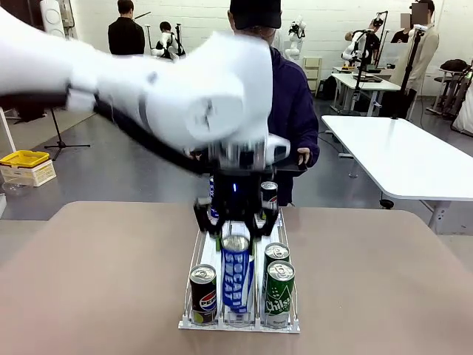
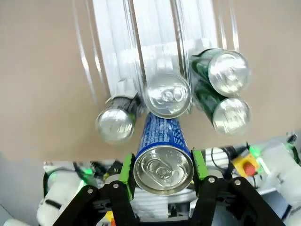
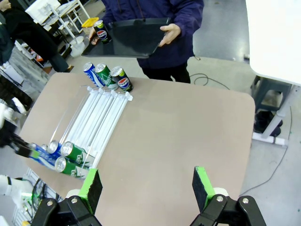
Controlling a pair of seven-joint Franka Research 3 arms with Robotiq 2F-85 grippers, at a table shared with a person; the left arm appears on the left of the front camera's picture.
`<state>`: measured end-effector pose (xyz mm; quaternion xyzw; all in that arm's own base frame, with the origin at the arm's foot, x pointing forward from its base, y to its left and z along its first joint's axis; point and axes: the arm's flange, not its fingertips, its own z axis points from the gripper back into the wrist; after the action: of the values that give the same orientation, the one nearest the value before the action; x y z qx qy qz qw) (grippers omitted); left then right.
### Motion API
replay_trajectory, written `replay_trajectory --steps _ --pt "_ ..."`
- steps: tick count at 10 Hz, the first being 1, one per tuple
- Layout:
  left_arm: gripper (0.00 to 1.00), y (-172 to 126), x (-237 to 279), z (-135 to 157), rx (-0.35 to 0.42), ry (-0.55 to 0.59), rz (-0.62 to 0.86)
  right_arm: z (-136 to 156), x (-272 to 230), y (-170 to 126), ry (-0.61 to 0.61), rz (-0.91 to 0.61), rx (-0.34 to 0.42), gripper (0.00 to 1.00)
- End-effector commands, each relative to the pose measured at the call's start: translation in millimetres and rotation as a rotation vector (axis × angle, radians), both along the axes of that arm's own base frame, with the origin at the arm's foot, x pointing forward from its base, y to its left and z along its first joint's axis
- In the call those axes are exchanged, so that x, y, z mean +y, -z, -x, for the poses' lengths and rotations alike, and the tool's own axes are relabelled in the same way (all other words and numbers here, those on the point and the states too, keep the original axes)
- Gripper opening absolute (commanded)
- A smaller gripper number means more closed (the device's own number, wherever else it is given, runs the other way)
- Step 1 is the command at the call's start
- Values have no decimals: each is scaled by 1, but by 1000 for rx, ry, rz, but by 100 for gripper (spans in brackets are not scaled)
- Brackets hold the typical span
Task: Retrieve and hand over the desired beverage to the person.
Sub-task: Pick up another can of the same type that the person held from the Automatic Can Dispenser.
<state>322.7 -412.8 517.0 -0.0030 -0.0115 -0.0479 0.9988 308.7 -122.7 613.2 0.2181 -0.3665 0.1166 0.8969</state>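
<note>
The left end effector [image 2: 163, 175] had its two green pads [image 2: 126, 172] pressed on both sides of the blue can [image 2: 162, 136], close to the can's shiny top. It was closed on the blue can and held it. The blue can was over the middle lane of the white rack [image 1: 209, 250], at the end nearest the robot. Its top faced up.

A silver-topped can [image 2: 167, 95] sat in the middle lane, just past the blue can. A dark cola can [image 1: 203, 293] stood in the left lane. Two green cans [image 1: 279, 290] stood one behind the other in the right lane. The rack lay on the brown worktop [image 1: 384, 281].

The person [image 1: 294, 103] in the dark purple jacket stood at the far side of the worktop. From the right wrist, you could see the person holding a black tray [image 3: 131, 40] with both hands. A small cola can [image 3: 100, 32] stood on the tray. Three far cans [image 3: 104, 75] stood at the rack's other end, near the person.

The right end effector [image 3: 147, 188] was wide open with nothing between its fingers. It hung over a bare part of the worktop, well apart from the rack.
</note>
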Motion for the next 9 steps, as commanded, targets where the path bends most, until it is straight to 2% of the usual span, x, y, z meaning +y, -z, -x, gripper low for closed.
replay_trajectory --steps 1,2,4,9 --pt "0 -82 11 10 -35 6 25 -2 0 2 -21 -22 -7 100" --pt "0 -111 12 14 -46 4 24 -2 0 2 -21 -22 -7 100" --pt "0 -149 4 18 -63 -7 14 -2 0 2 -21 -22 -7 100" --pt "0 -173 -9 -21 -117 -39 16 -2 0 2 -21 -22 -7 100"
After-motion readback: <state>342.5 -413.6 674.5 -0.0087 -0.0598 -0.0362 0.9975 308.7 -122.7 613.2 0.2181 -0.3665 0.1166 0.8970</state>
